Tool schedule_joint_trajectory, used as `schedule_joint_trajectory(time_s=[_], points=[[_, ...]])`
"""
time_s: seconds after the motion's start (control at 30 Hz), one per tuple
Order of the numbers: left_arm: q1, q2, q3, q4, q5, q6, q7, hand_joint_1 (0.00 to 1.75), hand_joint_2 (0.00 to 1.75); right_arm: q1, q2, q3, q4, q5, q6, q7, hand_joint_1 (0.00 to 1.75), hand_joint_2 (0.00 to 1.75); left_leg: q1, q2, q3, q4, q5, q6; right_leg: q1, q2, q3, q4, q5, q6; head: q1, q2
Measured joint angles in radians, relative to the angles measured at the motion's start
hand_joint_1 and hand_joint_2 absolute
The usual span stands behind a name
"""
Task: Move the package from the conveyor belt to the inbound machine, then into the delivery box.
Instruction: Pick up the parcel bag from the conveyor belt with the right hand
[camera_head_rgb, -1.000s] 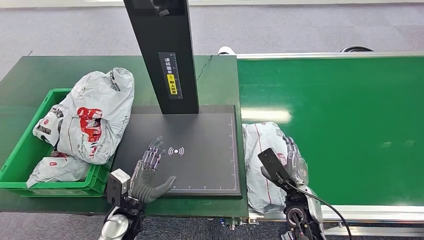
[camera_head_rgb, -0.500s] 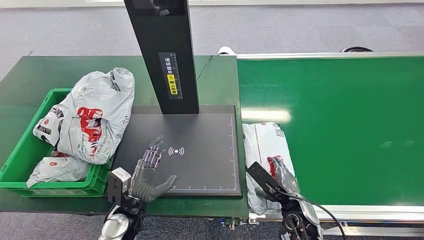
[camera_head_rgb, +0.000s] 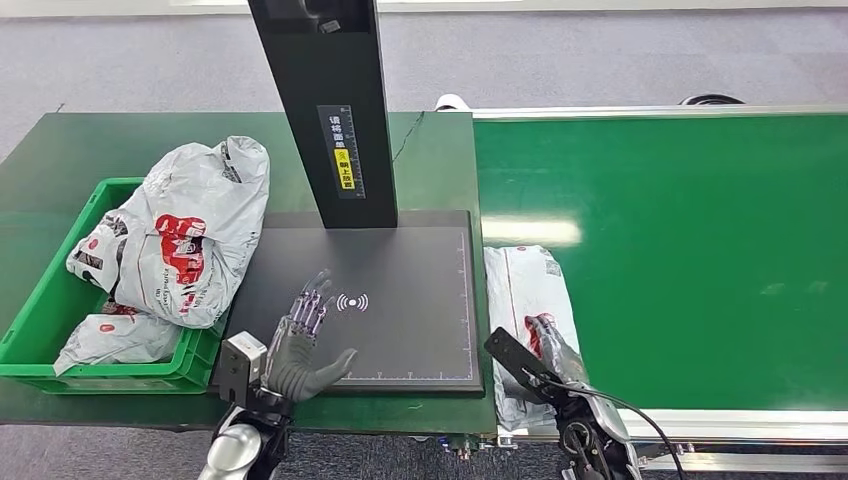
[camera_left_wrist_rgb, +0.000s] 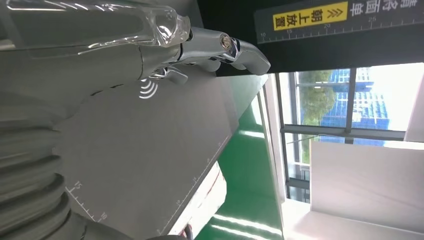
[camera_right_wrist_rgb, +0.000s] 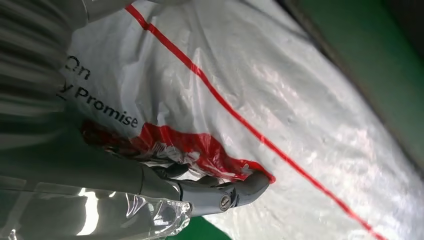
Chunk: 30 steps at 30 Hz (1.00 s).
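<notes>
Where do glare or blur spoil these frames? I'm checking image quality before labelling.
Head view: a white glare patch on the green conveyor belt beside the white plastic package. Left wrist view: the bright window is overexposed, and the grey left hand is soft. Right wrist view: the package is sharp, the right hand blurred near the lens.

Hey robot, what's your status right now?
Left hand open over scanner plate. Right hand resting on package, grip unclear. Package on conveyor belt. Path clear.
</notes>
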<state>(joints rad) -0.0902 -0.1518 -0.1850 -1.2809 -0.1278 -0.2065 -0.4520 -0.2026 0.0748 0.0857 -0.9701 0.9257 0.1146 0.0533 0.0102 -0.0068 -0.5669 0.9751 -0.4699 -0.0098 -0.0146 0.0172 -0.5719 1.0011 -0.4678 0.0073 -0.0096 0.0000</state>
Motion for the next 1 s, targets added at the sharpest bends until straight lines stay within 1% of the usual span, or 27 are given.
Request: schedule_joint_trajectory(time_s=[0.1, 0.3, 0.53, 0.63, 0.73, 0.83, 1.0], points=[[-0.012, 0.0, -0.005, 0.011, 0.0, 0.007, 0.0, 0.0, 1.75, -0.028, -0.001, 0.019, 0.048, 0.006, 0.008, -0.021, 1.75, 1.75, 0.0, 0.005, 0.003, 0.0, -0.001, 0.0, 0.0, 0.003, 0.002, 0.0, 0.0, 0.0, 0.0, 0.0], [-0.015, 0.0, -0.004, 0.014, 0.007, 0.018, 0.001, 0.0, 1.75, -0.069, -0.006, 0.042, 0.091, -0.021, -0.016, -0.052, 1.75, 1.75, 0.001, 0.012, 0.009, 0.0, -0.002, -0.001, 0.001, 0.01, 0.005, 0.0, 0.002, -0.002, 0.0, 0.0], [0.006, 0.001, -0.002, -0.004, 0.008, 0.021, 0.003, 0.0, 1.75, -0.069, -0.007, 0.037, 0.073, -0.117, -0.052, -0.089, 1.75, 1.75, 0.001, 0.011, 0.008, 0.0, -0.002, -0.001, 0.001, 0.01, 0.005, 0.0, 0.002, -0.003, 0.0, 0.0], [0.016, 0.002, 0.002, -0.017, 0.007, 0.021, 0.003, 0.0, 1.75, -0.059, -0.004, 0.029, 0.048, -0.18, -0.069, -0.123, 1.75, 1.75, 0.001, 0.01, 0.005, 0.0, -0.002, -0.001, 0.001, 0.009, 0.002, 0.0, 0.002, -0.003, 0.0, 0.0], [0.023, 0.003, 0.008, -0.027, 0.007, 0.021, 0.003, 0.0, 1.75, -0.046, -0.001, 0.02, 0.017, -0.231, -0.11, -0.173, 1.75, 1.75, 0.001, 0.008, 0.002, 0.0, -0.002, -0.001, 0.001, 0.008, -0.001, 0.0, 0.002, -0.003, 0.0, 0.0], [0.032, 0.003, 0.014, -0.039, 0.007, 0.021, 0.003, 0.0, 1.75, -0.033, 0.005, 0.013, -0.033, -0.239, -0.192, -0.216, 1.75, 1.75, 0.001, 0.008, 0.0, 0.0, -0.002, -0.001, 0.001, 0.008, -0.002, 0.0, 0.002, -0.002, 0.0, 0.0], [0.039, 0.003, 0.022, -0.053, 0.007, 0.02, 0.001, 0.0, 1.75, -0.002, 0.017, -0.019, -0.156, -0.214, -0.419, -0.289, 1.75, 1.75, 0.001, 0.005, -0.001, 0.0, -0.002, -0.001, 0.001, 0.005, -0.003, 0.0, 0.001, -0.002, 0.0, 0.0]])
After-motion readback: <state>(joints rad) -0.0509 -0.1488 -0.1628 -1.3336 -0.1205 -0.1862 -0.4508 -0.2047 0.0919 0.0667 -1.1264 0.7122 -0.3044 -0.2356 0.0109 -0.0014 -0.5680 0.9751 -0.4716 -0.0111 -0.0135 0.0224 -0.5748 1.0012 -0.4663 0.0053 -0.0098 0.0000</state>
